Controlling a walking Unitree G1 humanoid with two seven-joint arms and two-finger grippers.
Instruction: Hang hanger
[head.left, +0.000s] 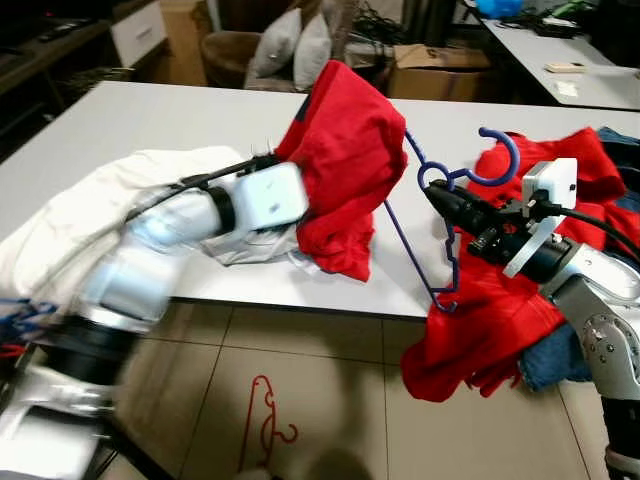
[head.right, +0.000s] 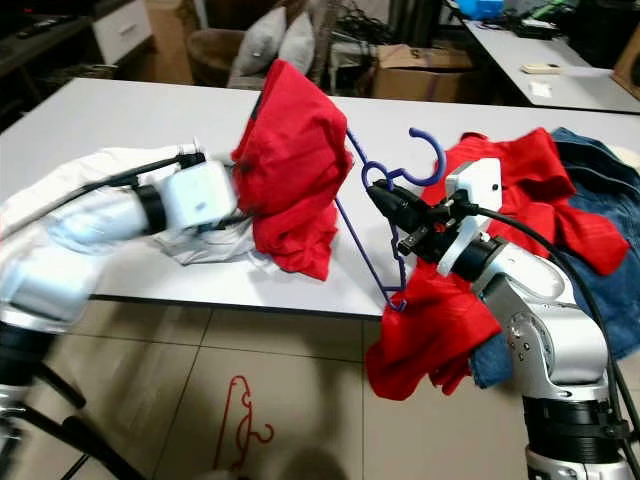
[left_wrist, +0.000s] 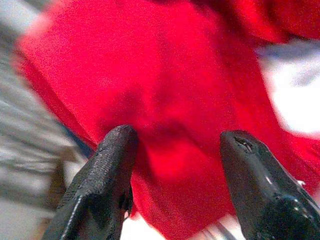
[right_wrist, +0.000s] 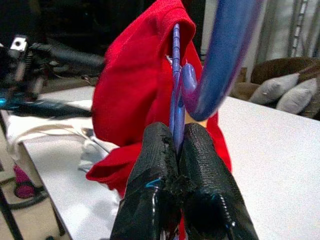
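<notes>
Threading a red garment (head.left: 340, 170) onto a blue plastic hanger (head.left: 440, 215) looks like the step in hand: one hanger shoulder is already up inside the cloth, the other end pokes out bare below, over the edge of the white table (head.left: 120, 120). Right gripper (head.left: 432, 192) is clamped on the hanger's neck just under the hook; the right wrist view shows both fingers pressed together with the blue wire (right_wrist: 176, 125) pinched between them and the hook curving above. Left gripper (left_wrist: 175, 150) has its fingers spread, pushed against the red fabric with cloth bulging in the gap, not pinched. It sits at the garment's near side, above the table beside a white cloth (head.left: 90, 215).

Next move probably: left fingers close on a fold and drag the fabric across the bare hanger end while the right holds the neck steady. Slip risk, since the garment drapes loose.

More red clothing (head.left: 500, 300) and a denim piece (head.right: 600, 230) pile under the right arm. A red hanger (head.left: 265, 420) lies on the tiled floor (head.left: 350, 400).
</notes>
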